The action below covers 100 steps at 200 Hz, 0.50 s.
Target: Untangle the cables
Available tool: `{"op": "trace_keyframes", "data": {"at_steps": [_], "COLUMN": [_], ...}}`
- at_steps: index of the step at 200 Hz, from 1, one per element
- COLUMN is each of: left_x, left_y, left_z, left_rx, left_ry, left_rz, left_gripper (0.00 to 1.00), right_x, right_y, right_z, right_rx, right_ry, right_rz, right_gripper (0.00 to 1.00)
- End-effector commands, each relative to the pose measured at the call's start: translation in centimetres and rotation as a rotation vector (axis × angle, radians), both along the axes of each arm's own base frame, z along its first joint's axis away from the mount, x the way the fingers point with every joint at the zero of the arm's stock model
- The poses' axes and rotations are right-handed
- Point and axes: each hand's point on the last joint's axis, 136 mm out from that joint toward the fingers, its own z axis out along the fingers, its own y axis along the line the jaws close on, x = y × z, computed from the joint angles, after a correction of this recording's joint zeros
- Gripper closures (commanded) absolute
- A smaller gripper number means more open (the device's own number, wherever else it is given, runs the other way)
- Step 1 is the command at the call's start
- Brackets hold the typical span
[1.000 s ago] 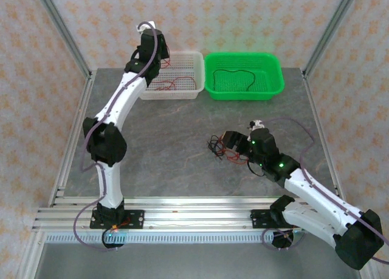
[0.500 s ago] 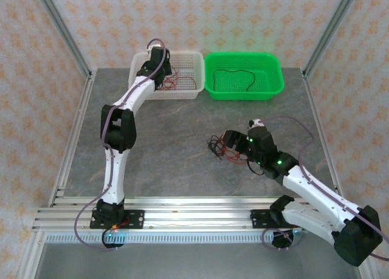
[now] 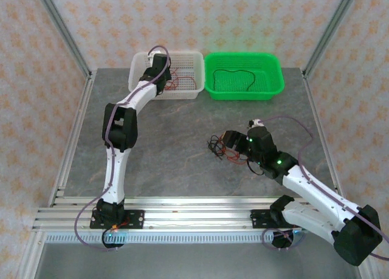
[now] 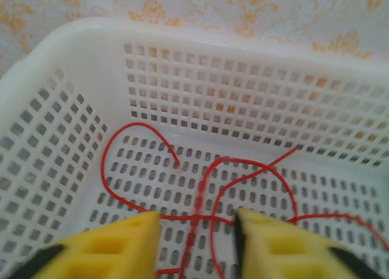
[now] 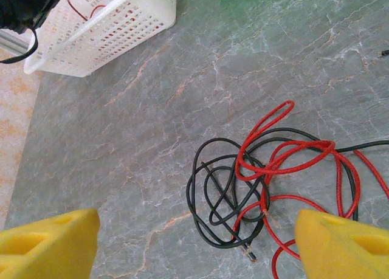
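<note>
A tangle of red and black cables (image 3: 222, 150) lies on the grey table right of centre. In the right wrist view the black cable (image 5: 225, 194) coils under loops of the red cable (image 5: 285, 154). My right gripper (image 3: 226, 139) (image 5: 197, 230) hangs open just above this tangle, one yellow finger at each side. Loose red cables (image 3: 179, 81) (image 4: 130, 130) rest on the floor of the white basket (image 3: 182, 95) (image 4: 243, 54). My left gripper (image 3: 159, 63) (image 4: 197, 221) is over that basket. Its jaws stand apart, with a red strand on the basket floor in the gap.
A green basket (image 3: 243, 92) stands beside the white one at the back and holds a single black cable (image 3: 234, 72). Metal frame posts rise at the table's back corners. Bare grey table lies left of the tangle and in front of the baskets.
My left gripper has come down over the white basket and its jaws have parted, letting go of a red cable. The right arm has stayed almost still.
</note>
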Motion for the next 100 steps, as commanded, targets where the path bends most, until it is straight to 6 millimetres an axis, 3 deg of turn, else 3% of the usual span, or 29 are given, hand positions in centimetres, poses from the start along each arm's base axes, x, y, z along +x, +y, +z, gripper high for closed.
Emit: {"op": "trace_keyframes", "data": {"at_steps": [1, 32, 67, 100], "left_x": [-0.1, -1.1, -3.7, -8.8], "left_y": [0.4, -0.2, -2.2, -5.6], "left_z": [1.4, 5.2, 10.1, 15.8], "left_rx": [0.025, 0.042, 0.069, 0.058], "left_ry": [-0.027, -0.060, -0.098, -0.171], "left_rz": [0.022, 0.010, -0.008, -0.046], "left_gripper": [0.30, 0.03, 0.01, 0.01], "right_x": [0.5, 0.9, 1.1, 1.4], "right_y": [-0.3, -0.3, -0.3, -0.2], "right_z": [0.7, 0.3, -0.9, -3.1], "right_rx": [-0.021, -0.049, -0.103, -0.161], "right_ry": [-0.015, -0.001, 0.047, 0.100], "right_rz": [-0.024, -0.030, -0.024, -0.009], "right_gripper": [0.17, 0.17, 0.17, 0.21]}}
